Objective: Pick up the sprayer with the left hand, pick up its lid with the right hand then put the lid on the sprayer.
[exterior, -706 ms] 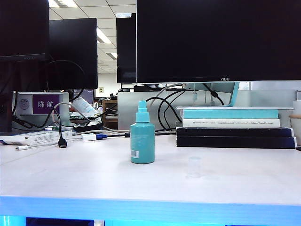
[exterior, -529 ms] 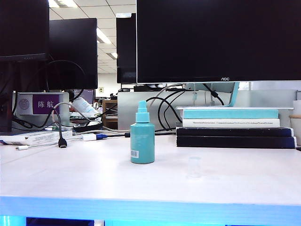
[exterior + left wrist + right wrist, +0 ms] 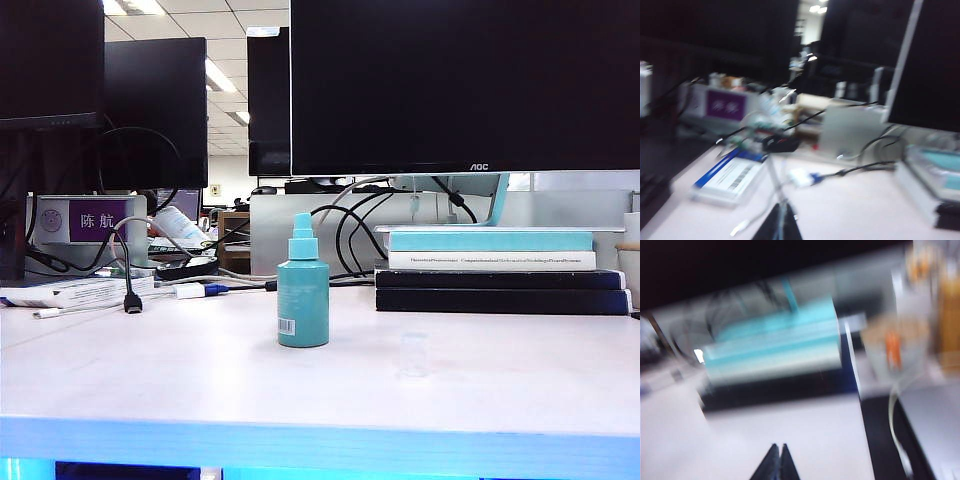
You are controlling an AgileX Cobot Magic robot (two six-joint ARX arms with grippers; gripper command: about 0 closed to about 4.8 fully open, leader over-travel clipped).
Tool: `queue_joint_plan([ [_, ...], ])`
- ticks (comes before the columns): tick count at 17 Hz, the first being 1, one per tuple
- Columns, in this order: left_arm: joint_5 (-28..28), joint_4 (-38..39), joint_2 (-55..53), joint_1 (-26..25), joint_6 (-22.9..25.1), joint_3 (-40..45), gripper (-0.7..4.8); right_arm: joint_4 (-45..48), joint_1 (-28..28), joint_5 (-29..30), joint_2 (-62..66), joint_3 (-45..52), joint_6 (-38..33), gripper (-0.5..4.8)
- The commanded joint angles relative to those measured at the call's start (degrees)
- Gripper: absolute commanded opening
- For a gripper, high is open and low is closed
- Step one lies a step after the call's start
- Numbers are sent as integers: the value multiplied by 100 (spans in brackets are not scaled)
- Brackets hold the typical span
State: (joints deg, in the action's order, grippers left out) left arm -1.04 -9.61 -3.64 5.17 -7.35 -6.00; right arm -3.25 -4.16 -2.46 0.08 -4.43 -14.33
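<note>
Left pincer (image 3: pixel 777 225) and right pincer (image 3: pixel 776 462) clenched, empty; sprayer (image 3: pixel 303 296) and lid (image 3: pixel 413 354) stand apart mid-table.

left claw (image 3: pixel 777 224): closed, above table | right claw (image 3: pixel 776 463): closed, above table

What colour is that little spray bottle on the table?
The sprayer is teal, with a white barcode label low on its side; the exterior view shows it best.

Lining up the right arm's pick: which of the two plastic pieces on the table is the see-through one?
The lid, the tiny clear cap right of the sprayer; the sprayer is opaque teal and much taller.
</note>
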Motion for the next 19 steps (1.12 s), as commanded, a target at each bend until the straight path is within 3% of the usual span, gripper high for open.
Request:
queue_joint_plan([
  [1,-448,11,-140,2,-61,-557,-5,146,-7,-39,13,-341,-210,-2],
  [4,-743,-39,-833,2,52,-1349,-5,195,-9,-39,313,-662,-267,-2],
  [6,-1174,-105,-1432,2,387,-1775,-5,221,-9,-15,717,-940,-262,-2],
  [7,-1753,-459,-2085,2,662,-2026,-5,223,-9,142,1163,-1255,-160,-1],
  [11,-2975,-1279,-3781,2,848,-2216,-4,175,-11,1191,2514,-1915,129,-1],
  [15,-4616,-2573,-5827,4,1038,-2236,-1,170,-13,2800,4227,-2044,382,-1],
  [16,-4813,-2966,-6266,4,1038,-2247,20,208,-15,3049,4590,-2044,505,-1],
  [18,-5191,-3591,-6955,4,1043,-2249,194,223,-17,3220,5071,-2046,868,-1],
  [19,-5311,-3873,-7263,4,1054,-2249,256,221,-17,3316,5248,-2044,1036,-1],
])
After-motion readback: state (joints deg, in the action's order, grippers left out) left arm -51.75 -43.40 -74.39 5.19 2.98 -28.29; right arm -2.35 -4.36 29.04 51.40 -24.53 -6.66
